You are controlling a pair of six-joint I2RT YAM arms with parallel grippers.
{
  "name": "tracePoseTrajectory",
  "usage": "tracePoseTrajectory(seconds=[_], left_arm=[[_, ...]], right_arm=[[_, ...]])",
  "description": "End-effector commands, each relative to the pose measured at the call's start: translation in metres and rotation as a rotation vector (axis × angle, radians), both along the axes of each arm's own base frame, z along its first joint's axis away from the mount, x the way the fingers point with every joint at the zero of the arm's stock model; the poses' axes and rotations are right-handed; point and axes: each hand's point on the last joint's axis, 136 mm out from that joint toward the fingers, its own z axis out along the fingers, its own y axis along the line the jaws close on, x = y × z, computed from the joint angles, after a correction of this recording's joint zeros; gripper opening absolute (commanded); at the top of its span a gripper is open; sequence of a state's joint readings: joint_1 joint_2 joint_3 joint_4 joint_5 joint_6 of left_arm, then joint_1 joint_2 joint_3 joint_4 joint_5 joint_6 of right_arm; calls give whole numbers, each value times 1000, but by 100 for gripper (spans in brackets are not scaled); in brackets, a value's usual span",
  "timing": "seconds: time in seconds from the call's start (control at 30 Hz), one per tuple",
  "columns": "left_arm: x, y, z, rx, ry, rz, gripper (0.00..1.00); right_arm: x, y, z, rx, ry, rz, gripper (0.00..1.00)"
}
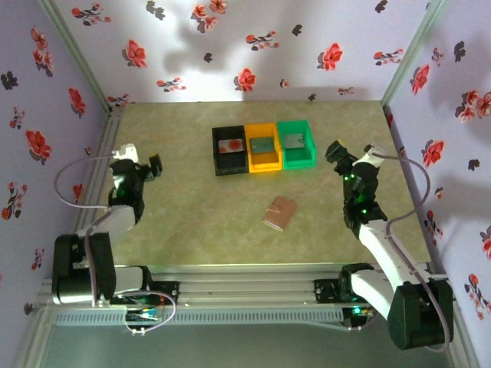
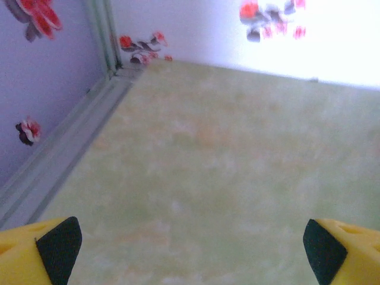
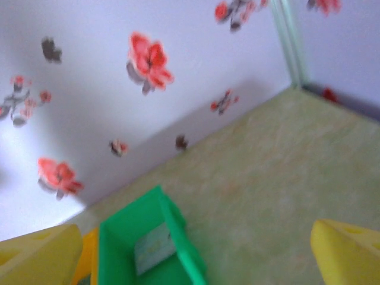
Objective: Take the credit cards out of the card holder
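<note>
Card holder (image 1: 279,212) closed, between left tool (image 1: 156,163) and right tool (image 1: 334,149), nearer right; both released, empty.

Three small bins stand touching in a row near the far edge of the table (image 1: 192,199), slightly right of its middle: a black bin (image 1: 230,170) leftmost, an orange bin (image 1: 265,165) between, and a green bin (image 1: 298,159) rightmost. Pale walls (image 1: 230,46) printed with red flowers enclose the table.
</note>
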State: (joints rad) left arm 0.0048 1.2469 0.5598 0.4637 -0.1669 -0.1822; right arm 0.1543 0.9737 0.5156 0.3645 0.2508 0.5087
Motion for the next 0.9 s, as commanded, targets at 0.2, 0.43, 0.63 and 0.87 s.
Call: tracePoseTrajectory(seconds=[0.2, 0.43, 0.63, 0.87], left_arm=[[-5, -66, 50, -560, 68, -194, 100], [-32, -190, 16, -294, 304, -492, 100], [-56, -256, -22, 3, 490, -687, 100], [-82, -312, -40, 188, 688, -973, 100]], right_arm=[[-20, 48, -42, 38, 302, 204, 99], [-34, 62, -64, -8, 404, 267, 99], [-40, 84, -74, -16, 454, 360, 99], [-42, 101, -89, -35, 489, 417, 99]])
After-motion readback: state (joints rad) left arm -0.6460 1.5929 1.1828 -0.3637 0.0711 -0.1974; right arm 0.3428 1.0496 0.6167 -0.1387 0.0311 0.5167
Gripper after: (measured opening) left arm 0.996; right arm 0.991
